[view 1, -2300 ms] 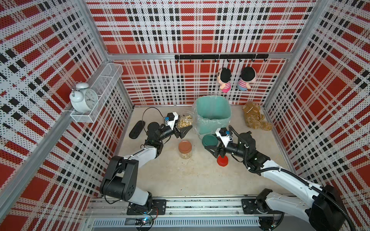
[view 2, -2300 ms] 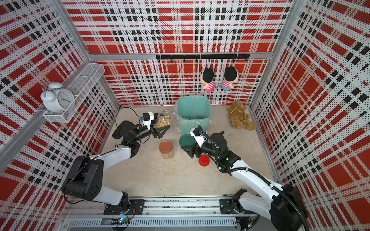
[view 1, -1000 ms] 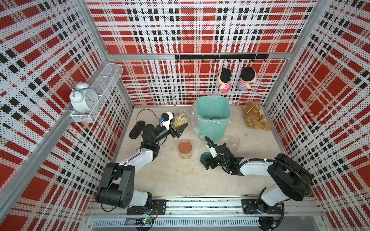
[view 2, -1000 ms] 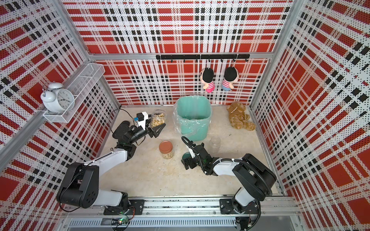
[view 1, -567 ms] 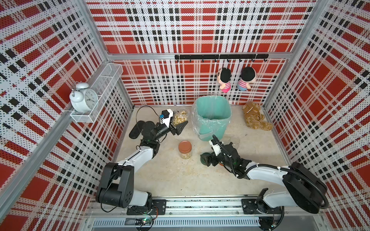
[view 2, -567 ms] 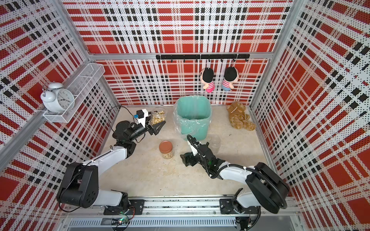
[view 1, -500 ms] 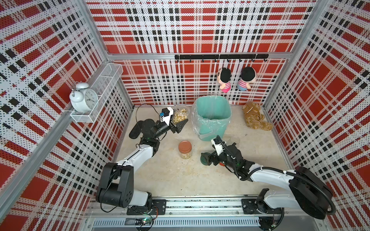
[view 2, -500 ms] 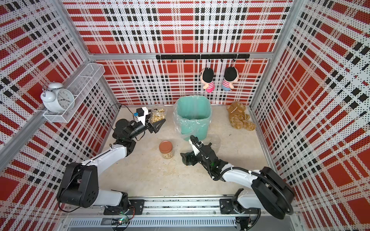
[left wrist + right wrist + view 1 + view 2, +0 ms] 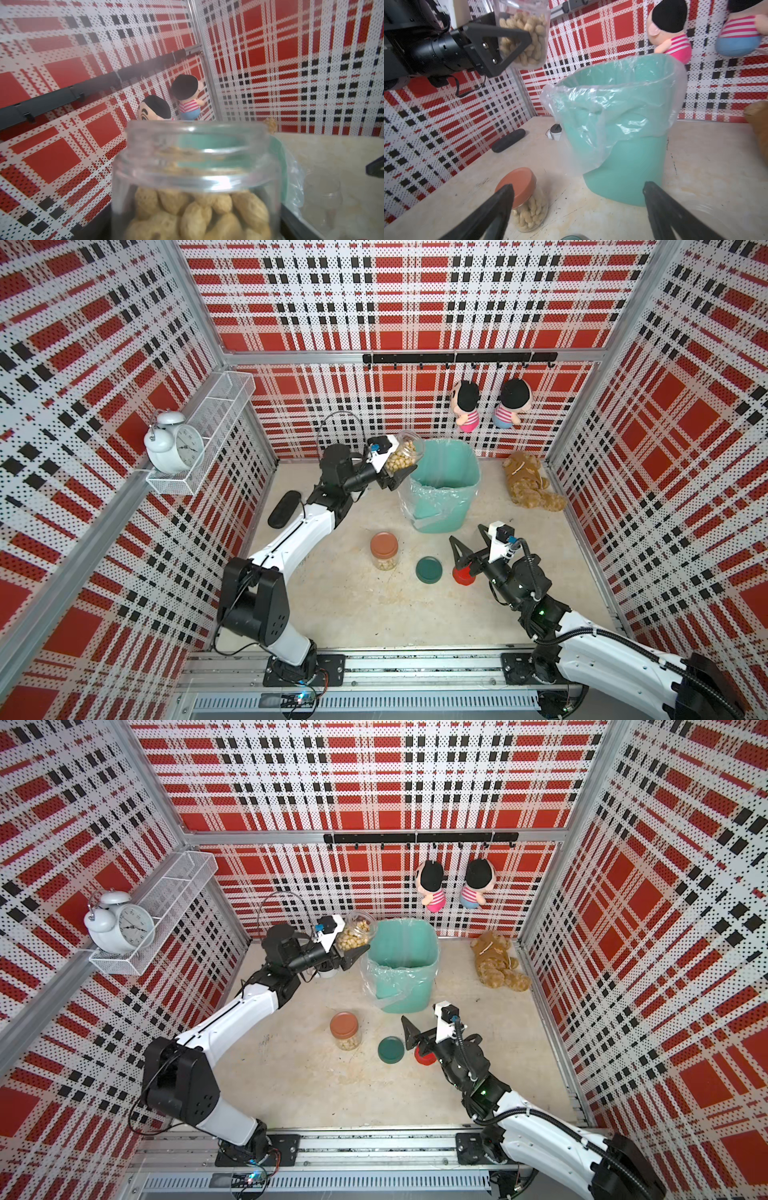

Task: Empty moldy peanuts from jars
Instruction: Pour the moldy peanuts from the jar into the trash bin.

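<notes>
Overhead, the right hand (image 9: 466, 532) partly covers the red lid (image 9: 460, 577).

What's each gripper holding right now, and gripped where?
Left gripper holds the lidless peanut jar, jaws across its clear body below the neck. Right gripper is open, holding nothing.

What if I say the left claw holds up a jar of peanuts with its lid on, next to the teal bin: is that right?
Not quite. The left claw does hold up a jar of peanuts next to the teal bin, but the jar has no lid on: the left wrist view shows its mouth open.
</notes>
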You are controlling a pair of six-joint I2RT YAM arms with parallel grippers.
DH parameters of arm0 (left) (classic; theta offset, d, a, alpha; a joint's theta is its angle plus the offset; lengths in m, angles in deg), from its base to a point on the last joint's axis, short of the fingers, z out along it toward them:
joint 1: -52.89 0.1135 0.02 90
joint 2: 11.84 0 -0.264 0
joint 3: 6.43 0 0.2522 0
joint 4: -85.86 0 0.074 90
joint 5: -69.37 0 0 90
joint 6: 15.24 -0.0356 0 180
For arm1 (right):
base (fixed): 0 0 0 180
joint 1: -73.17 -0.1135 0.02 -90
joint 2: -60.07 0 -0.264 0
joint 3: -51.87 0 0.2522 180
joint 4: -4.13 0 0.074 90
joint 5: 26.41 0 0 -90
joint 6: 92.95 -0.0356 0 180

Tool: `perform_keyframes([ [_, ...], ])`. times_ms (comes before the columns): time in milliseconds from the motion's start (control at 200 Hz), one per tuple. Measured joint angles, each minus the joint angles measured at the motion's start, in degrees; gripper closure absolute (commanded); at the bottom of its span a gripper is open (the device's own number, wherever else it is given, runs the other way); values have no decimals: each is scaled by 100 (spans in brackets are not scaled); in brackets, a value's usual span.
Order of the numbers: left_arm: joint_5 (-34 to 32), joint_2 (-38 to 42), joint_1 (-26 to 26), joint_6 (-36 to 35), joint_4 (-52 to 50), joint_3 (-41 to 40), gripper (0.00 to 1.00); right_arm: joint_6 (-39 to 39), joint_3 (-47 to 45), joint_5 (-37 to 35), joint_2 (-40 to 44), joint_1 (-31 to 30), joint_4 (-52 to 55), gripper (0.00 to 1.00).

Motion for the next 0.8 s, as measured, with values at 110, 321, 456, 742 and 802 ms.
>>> perform_keyframes([
  [110,-317,-402,-251,-601,-824,778,100,-15,0,-22,350,343,190,0],
  [321,-935,-911,-595,-1408,-1965,1766,100,109,125,256,496,890,763,0],
  [456,-1668,-1290,-892,-2129,-2837,2662,100,262,334,551,420,1040,992,0],
  [742,-3163,-1982,-1539,-3652,-4111,4382,100,389,369,907,271,1084,975,0],
  [802,-3432,-2061,-1661,-3985,-4273,4575,100,398,354,940,284,1095,960,0],
])
